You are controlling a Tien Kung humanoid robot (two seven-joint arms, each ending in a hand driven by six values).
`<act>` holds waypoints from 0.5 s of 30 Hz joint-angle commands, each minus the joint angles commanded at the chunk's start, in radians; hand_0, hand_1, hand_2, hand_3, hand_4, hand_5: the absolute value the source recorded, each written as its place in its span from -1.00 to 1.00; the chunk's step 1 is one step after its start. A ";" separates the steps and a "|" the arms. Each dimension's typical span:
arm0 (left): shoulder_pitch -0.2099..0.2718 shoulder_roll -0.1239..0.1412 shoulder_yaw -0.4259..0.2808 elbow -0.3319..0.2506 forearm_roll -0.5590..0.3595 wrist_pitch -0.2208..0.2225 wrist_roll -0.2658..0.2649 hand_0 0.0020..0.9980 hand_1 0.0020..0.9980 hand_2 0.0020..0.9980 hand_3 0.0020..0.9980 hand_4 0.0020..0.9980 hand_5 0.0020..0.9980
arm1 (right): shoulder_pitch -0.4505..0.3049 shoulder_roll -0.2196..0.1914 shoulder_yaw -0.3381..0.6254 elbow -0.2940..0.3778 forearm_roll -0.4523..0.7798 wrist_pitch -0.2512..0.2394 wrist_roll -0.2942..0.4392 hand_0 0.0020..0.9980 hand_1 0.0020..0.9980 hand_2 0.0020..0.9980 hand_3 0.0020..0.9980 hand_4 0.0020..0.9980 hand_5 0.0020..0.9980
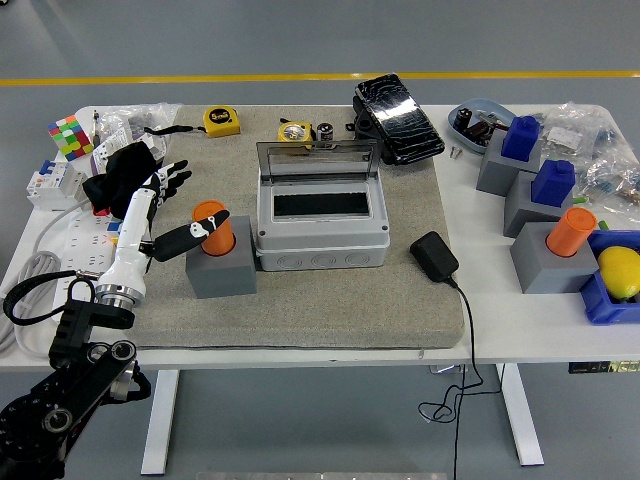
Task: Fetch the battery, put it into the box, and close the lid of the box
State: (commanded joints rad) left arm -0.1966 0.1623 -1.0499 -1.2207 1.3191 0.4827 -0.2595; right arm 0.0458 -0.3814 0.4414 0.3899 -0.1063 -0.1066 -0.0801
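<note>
The battery (210,214) is an orange cylinder standing upright in a grey block (222,272) on the grey mat, just left of the box. The grey box (320,222) stands mid-mat with its clear lid (318,166) raised upright at the back, and its inside looks dark. My left hand (178,205) reaches in from the lower left on a white forearm. Its fingers (172,178) are spread up and to the left of the battery. Its black thumb (190,238) lies against the battery's top front. The hand is not closed round it.
A black power adapter (433,255) with its cable lies right of the box. Grey blocks at the right hold a second orange cylinder (570,232) and blue pieces (553,183). A black pouch (398,118) and tape measures (222,121) lie behind. A cube (68,135) and a power strip (85,240) are at the left.
</note>
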 joint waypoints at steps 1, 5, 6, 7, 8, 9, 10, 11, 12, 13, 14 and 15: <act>-0.001 0.000 0.003 0.002 -0.003 0.001 -0.003 0.56 0.51 0.40 0.43 1.00 -1.00 | 0.000 0.000 0.000 0.000 0.000 0.000 0.000 0.25 0.29 0.33 0.14 0.96 0.08; -0.006 -0.003 0.022 0.008 -0.027 0.014 -0.027 0.56 0.51 0.40 0.43 1.00 -1.00 | -0.002 -0.001 0.000 -0.001 0.002 0.000 0.000 0.25 0.29 0.33 0.14 0.96 0.08; -0.007 -0.005 0.028 0.010 -0.034 0.019 -0.037 0.52 0.45 0.33 0.37 1.00 -1.00 | -0.003 -0.001 -0.001 -0.001 0.002 0.001 -0.001 0.25 0.29 0.33 0.14 0.96 0.08; -0.008 -0.007 0.031 0.011 -0.039 0.024 -0.044 0.52 0.45 0.33 0.37 1.00 -1.00 | -0.004 0.000 -0.002 -0.002 0.003 0.001 -0.001 0.25 0.29 0.33 0.14 0.96 0.08; -0.009 -0.008 0.033 0.011 -0.044 0.028 -0.050 0.52 0.45 0.33 0.37 1.00 -1.00 | -0.005 0.000 -0.001 -0.002 0.003 0.001 -0.001 0.25 0.29 0.33 0.14 0.96 0.08; -0.010 -0.010 0.035 0.012 -0.050 0.033 -0.058 0.52 0.45 0.33 0.37 1.00 -1.00 | -0.006 0.000 0.000 -0.002 0.003 0.002 -0.001 0.25 0.29 0.33 0.14 0.96 0.08; -0.012 -0.012 0.038 0.013 -0.055 0.037 -0.064 0.52 0.45 0.33 0.37 1.00 -1.00 | -0.007 0.000 0.001 -0.001 0.002 0.002 -0.001 0.25 0.29 0.33 0.14 0.96 0.08; -0.014 -0.013 0.041 0.015 -0.061 0.039 -0.068 0.52 0.45 0.33 0.37 1.00 -1.00 | -0.007 0.000 0.001 -0.001 0.002 0.002 -0.001 0.25 0.29 0.33 0.14 0.96 0.08; -0.016 -0.013 0.045 0.018 -0.065 0.040 -0.070 0.47 0.39 0.26 0.25 1.00 -1.00 | -0.007 0.000 0.000 -0.001 0.002 0.002 -0.001 0.25 0.29 0.33 0.14 0.96 0.08; -0.020 -0.014 0.052 0.023 -0.070 0.041 -0.073 0.47 0.39 0.26 0.25 1.00 -1.00 | -0.007 0.000 0.000 -0.001 0.002 0.002 -0.001 0.25 0.29 0.33 0.14 0.96 0.08; -0.023 -0.015 0.058 0.027 -0.075 0.040 -0.075 0.47 0.39 0.26 0.25 1.00 -1.00 | -0.007 0.001 0.000 -0.001 0.002 0.001 -0.001 0.25 0.29 0.33 0.14 0.96 0.08; -0.025 -0.017 0.064 0.030 -0.082 0.038 -0.078 0.47 0.39 0.26 0.25 1.00 -1.00 | -0.007 0.001 0.002 -0.001 0.002 0.001 0.000 0.25 0.29 0.33 0.14 0.96 0.08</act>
State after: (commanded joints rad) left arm -0.2219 0.1453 -0.9854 -1.1902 1.2370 0.5207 -0.3371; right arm 0.0385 -0.3803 0.4430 0.3893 -0.1046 -0.1054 -0.0803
